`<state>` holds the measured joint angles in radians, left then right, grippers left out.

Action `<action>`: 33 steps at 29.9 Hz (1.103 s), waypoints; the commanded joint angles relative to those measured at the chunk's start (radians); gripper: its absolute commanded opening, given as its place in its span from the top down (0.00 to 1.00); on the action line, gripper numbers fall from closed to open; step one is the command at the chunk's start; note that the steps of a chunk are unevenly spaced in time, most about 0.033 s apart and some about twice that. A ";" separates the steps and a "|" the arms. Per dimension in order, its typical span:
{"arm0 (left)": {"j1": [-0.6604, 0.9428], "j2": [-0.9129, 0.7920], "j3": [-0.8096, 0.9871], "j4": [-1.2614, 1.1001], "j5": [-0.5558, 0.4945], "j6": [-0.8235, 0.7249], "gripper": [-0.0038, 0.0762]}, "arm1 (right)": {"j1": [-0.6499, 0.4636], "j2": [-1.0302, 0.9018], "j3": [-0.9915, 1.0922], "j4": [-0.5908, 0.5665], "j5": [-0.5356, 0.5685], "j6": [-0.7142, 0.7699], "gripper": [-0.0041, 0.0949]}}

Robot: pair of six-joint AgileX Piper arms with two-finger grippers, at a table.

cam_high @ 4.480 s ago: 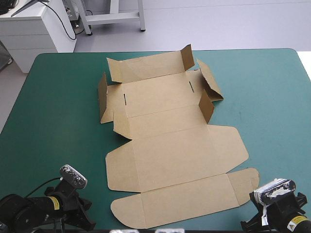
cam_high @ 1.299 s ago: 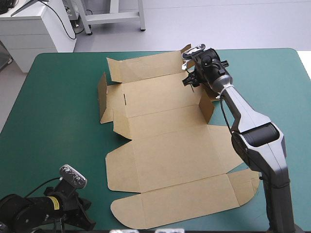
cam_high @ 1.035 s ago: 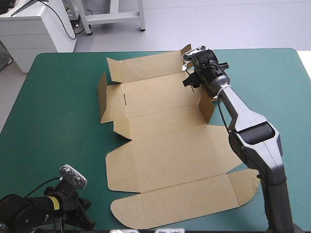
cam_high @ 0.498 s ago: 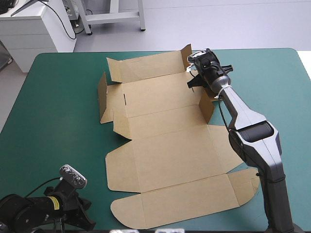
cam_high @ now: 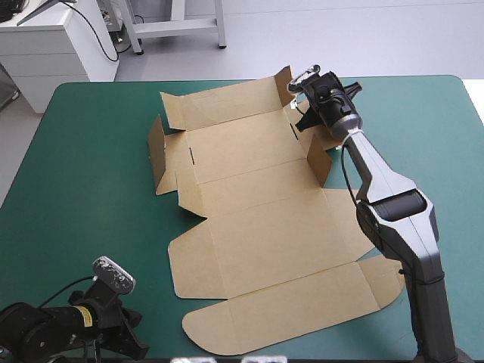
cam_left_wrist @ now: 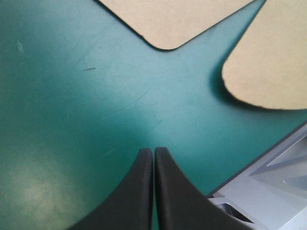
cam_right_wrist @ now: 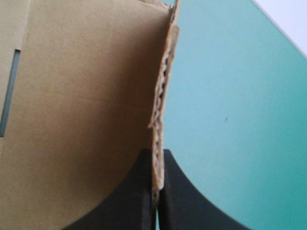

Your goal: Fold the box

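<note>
Teal-green cover [cam_high: 91, 189]: box [cam_high: 257, 227] in R gripper [cam_right_wrist: 157, 160]

The box [cam_high: 265, 219] was a cut sheet of brown board, lying open and mostly flat on the teal-green surface [cam_high: 91, 189]. It ran from the upper centre of the frame to the lower right. Short flaps at its upper end stood raised, at left and right. Rounded flaps lay flat at the lower edge.

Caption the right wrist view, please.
Right tool shut on a raised flap of the box, teal-green cover beside.
</note>
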<state>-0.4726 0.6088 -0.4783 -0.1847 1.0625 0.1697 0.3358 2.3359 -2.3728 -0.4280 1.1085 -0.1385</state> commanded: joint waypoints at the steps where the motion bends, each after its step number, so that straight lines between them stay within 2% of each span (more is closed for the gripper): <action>1: -0.002 0.000 -0.024 -0.022 -0.030 -0.001 0.96 | 0.000 -0.075 -0.120 0.029 -0.074 -0.180 0.98; 5: -0.002 0.000 -0.024 -0.022 -0.030 -0.001 0.96 | 0.000 -0.075 -0.217 0.145 -0.074 -0.363 0.98; 8: -0.002 0.000 -0.024 -0.022 -0.030 -0.001 0.96 | 0.000 -0.075 -0.263 0.276 -0.059 -0.523 0.98; 11: -0.002 0.000 -0.024 -0.022 -0.030 -0.001 0.96 | 0.000 -0.075 -0.279 0.400 -0.013 -0.710 0.98; 14: -0.002 0.000 -0.024 -0.022 -0.030 -0.001 0.96 | 0.001 -0.075 -0.279 0.466 0.038 -0.803 0.98; 28: -0.002 0.000 -0.024 -0.022 -0.030 -0.001 0.96 | 0.127 -0.096 -0.279 0.456 0.025 -0.929 0.98; 33: -0.002 0.000 -0.024 -0.022 -0.030 -0.001 0.96 | 0.168 -0.102 -0.314 0.428 0.076 -0.929 0.98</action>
<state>-0.4726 0.6088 -0.4783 -0.1847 1.0625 0.1697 0.4873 2.3168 -2.6368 0.0113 1.1989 -1.0530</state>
